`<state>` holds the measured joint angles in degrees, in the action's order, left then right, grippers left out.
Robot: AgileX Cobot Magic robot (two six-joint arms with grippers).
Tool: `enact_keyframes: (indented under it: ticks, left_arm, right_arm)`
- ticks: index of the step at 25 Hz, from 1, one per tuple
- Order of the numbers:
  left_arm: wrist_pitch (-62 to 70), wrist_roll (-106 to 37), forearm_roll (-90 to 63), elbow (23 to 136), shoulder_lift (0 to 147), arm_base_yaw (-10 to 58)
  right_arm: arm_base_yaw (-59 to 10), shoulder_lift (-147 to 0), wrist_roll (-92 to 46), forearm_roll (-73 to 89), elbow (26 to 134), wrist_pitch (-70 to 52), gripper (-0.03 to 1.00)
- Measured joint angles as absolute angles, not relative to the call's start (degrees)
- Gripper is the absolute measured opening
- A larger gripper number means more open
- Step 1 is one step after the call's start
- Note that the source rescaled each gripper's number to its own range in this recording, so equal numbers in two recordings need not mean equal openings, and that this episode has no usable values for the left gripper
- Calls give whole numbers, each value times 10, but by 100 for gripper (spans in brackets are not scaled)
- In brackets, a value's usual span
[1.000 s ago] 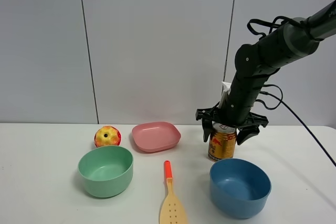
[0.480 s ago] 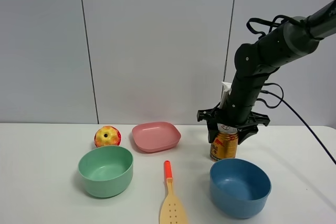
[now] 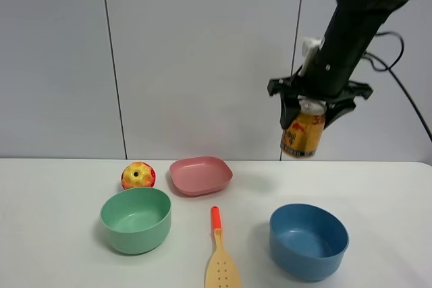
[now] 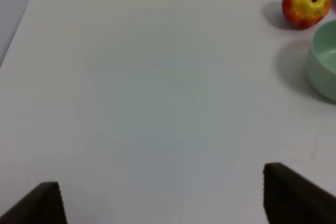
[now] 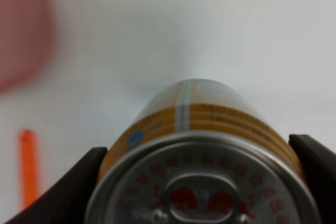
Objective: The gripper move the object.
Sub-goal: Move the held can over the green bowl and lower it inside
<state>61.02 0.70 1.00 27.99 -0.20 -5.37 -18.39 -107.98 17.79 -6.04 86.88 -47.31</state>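
Observation:
The gold can (image 3: 303,134) with red markings hangs high above the table, slightly tilted, behind the blue bowl (image 3: 308,239). My right gripper (image 3: 310,108) is shut on its top. In the right wrist view the can's silver top (image 5: 202,181) fills the lower frame between the two black fingers (image 5: 60,190). My left gripper (image 4: 160,198) is open and empty over bare white table; only its two fingertips (image 4: 294,195) show. The left arm is out of the exterior view.
A red-yellow apple (image 3: 138,175), a pink dish (image 3: 200,175), a green bowl (image 3: 136,219) and a wooden spatula with an orange handle (image 3: 221,254) lie on the white table (image 3: 54,234). The apple (image 4: 306,2) and green bowl rim (image 4: 324,61) show in the left wrist view.
My right gripper closed on the can and lifted it from the table behind the blue bowl, high up and slightly to the right. Nothing else moved.

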Motion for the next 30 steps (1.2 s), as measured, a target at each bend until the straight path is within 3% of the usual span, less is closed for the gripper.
enact_keyframes:
  ticks: [10, 24, 30]
  left_arm:
    - [610, 7, 10, 280, -2, -54]
    - [610, 7, 10, 280, -2, -54]
    - [610, 7, 10, 280, -2, -54]
  right_arm:
    - [-268, -982, 128, -28, 1003, -708, 0]
    - [-388, -1104, 148, -16, 1014, -700, 0]
    - [-436, -1114, 137, 7, 1016, -556, 0]
